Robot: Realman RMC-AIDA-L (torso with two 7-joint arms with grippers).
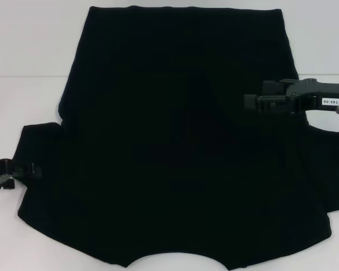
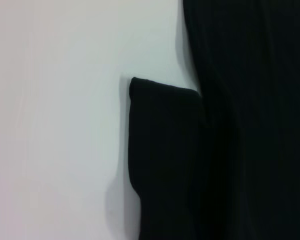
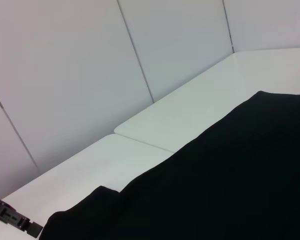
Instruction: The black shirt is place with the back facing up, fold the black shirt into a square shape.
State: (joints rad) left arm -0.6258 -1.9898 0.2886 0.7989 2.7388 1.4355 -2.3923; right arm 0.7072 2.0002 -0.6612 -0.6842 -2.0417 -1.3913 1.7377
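Observation:
The black shirt [image 1: 175, 147] lies spread flat on the white table [image 1: 28, 56], plain side up, hem at the far side and neck opening at the near edge. My left gripper [image 1: 34, 170] is at the outer edge of the shirt's left sleeve [image 1: 37, 141]. The left wrist view shows that sleeve [image 2: 165, 150] lying flat beside the body of the black shirt [image 2: 250, 125]. My right gripper [image 1: 247, 102] reaches in from the right, above the shirt's right side. The right wrist view looks across the black shirt [image 3: 230, 185] and catches the left gripper [image 3: 15, 220] far off.
White table surface shows to the left, at the far side and at the right of the shirt. Grey wall panels [image 3: 90, 75] stand behind the table's far edge. A seam [image 3: 140, 142] runs between two tabletop sections.

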